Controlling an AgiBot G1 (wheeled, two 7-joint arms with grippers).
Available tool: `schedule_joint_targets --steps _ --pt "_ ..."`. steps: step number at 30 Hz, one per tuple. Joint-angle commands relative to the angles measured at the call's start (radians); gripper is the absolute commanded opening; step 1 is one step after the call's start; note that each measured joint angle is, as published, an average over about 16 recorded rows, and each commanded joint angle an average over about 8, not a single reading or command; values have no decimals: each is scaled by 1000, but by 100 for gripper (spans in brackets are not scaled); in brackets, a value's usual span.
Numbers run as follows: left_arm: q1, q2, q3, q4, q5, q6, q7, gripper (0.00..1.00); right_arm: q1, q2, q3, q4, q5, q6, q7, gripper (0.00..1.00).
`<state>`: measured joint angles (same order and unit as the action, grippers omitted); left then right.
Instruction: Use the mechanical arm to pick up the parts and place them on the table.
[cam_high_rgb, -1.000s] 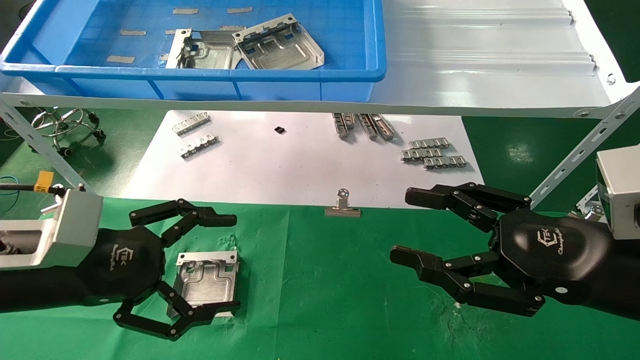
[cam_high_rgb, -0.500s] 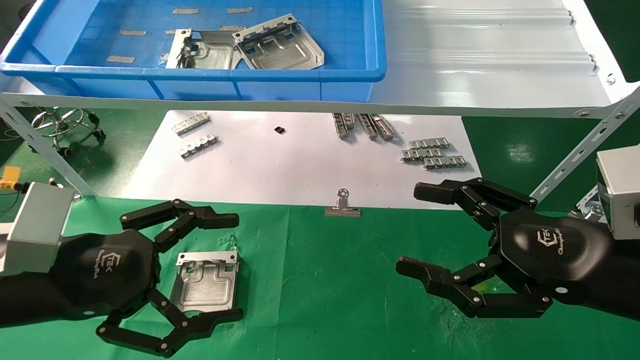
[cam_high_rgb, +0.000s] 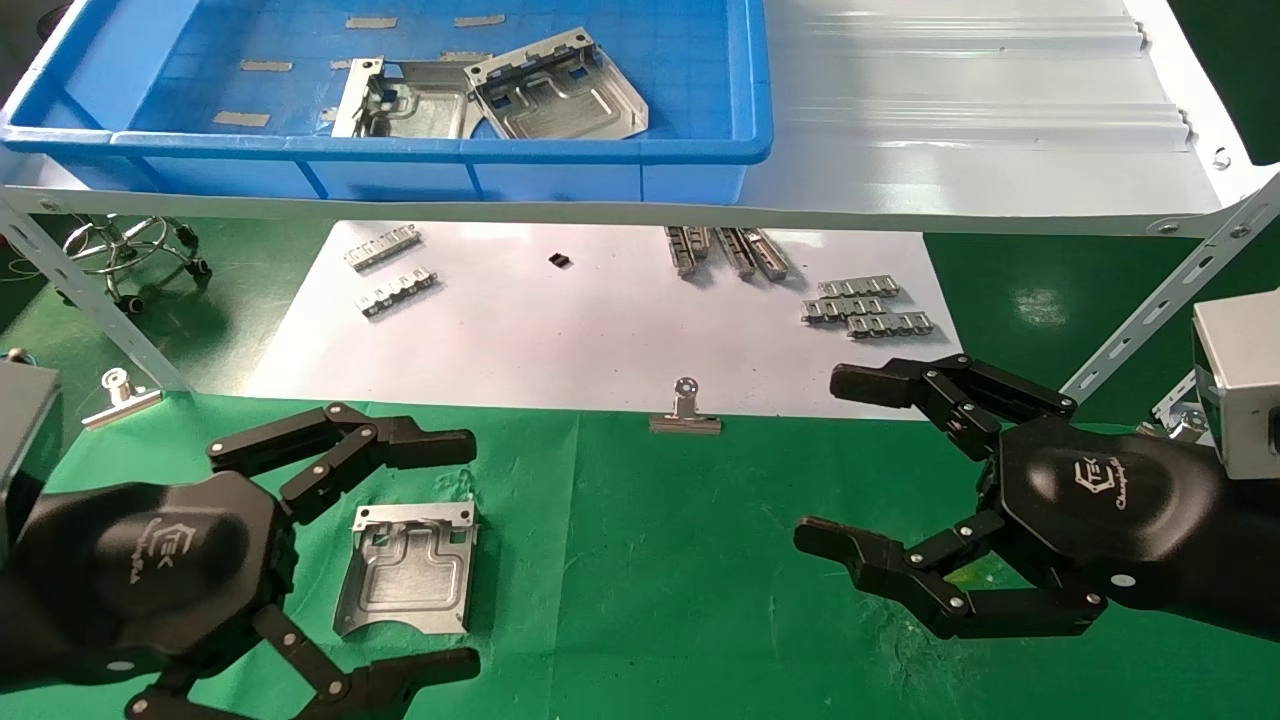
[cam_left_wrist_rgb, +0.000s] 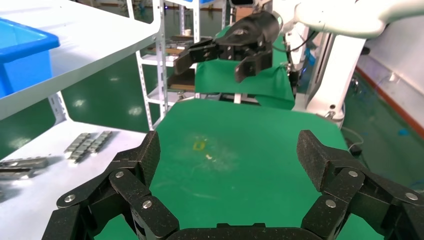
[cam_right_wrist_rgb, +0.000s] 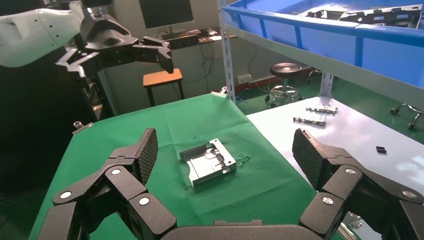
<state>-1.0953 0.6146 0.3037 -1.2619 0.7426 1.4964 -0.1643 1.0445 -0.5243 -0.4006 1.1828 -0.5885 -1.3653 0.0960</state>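
One silver stamped part (cam_high_rgb: 408, 568) lies flat on the green table (cam_high_rgb: 640, 560); it also shows in the right wrist view (cam_right_wrist_rgb: 207, 162). My left gripper (cam_high_rgb: 465, 555) is open and empty, its palm just left of the part, the fingers spread above and below it without touching. My right gripper (cam_high_rgb: 830, 455) is open and empty over the table's right side; it also shows far off in the left wrist view (cam_left_wrist_rgb: 212, 62). Two more parts (cam_high_rgb: 500, 95) lie in the blue bin (cam_high_rgb: 600, 160) on the white shelf.
A white paper sheet (cam_high_rgb: 600, 330) behind the cloth carries several small toothed strips (cam_high_rgb: 865, 308) and a small black piece (cam_high_rgb: 560, 260). Binder clips (cam_high_rgb: 685, 412) hold the cloth's edge. The white shelf (cam_high_rgb: 950, 130) and its angled braces (cam_high_rgb: 1160, 300) overhang the back.
My left gripper has pulled back toward me and to the left, away from the part, its fingers still spread wide. The part stays on the cloth. The right gripper has shifted slightly right.
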Motion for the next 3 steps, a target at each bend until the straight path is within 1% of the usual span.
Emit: schedule_joint_targets --steps 1,3 --pt "21 -3 -25 -23 -12 0 -23 100 0 0 0 0 0 0 0 100" --pt "25 -4 -30 -27 -15 0 -27 100 0 0 0 0 0 0 0 100"
